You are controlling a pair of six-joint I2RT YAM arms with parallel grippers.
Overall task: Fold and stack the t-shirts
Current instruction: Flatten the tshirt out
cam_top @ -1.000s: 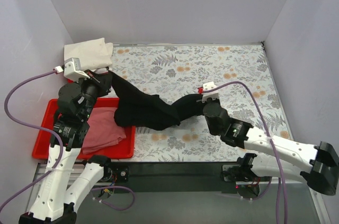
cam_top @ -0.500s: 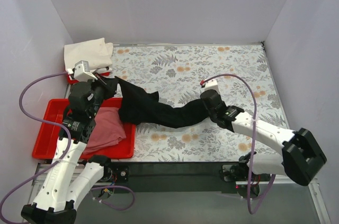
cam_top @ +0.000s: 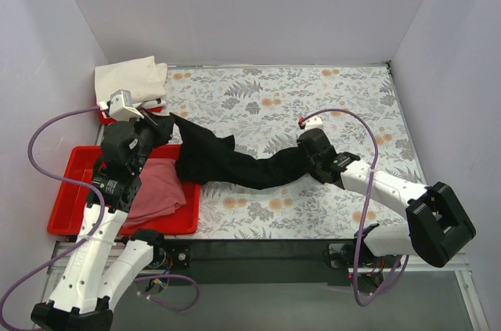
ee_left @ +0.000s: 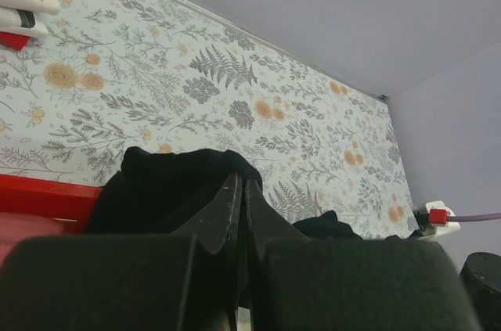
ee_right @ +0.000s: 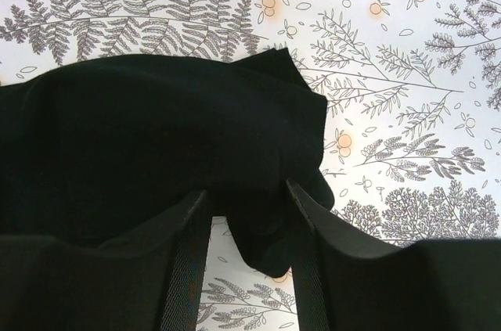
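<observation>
While black t-shirt lies stretched across table between arms, left end is pinched by left gripper. Right gripper stands parted, nothing gripped. Cloth should be flattened before folding.

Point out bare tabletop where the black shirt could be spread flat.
Free: far half of the table beyond the black t-shirt, right of the cream t-shirt; a near strip in front of it. Crowded: left side, red tray holding the pink t-shirt.

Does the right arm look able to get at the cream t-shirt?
Probably not: the cream t-shirt lies in the far left corner, beyond the left arm, while the right gripper sits over the black t-shirt.
</observation>
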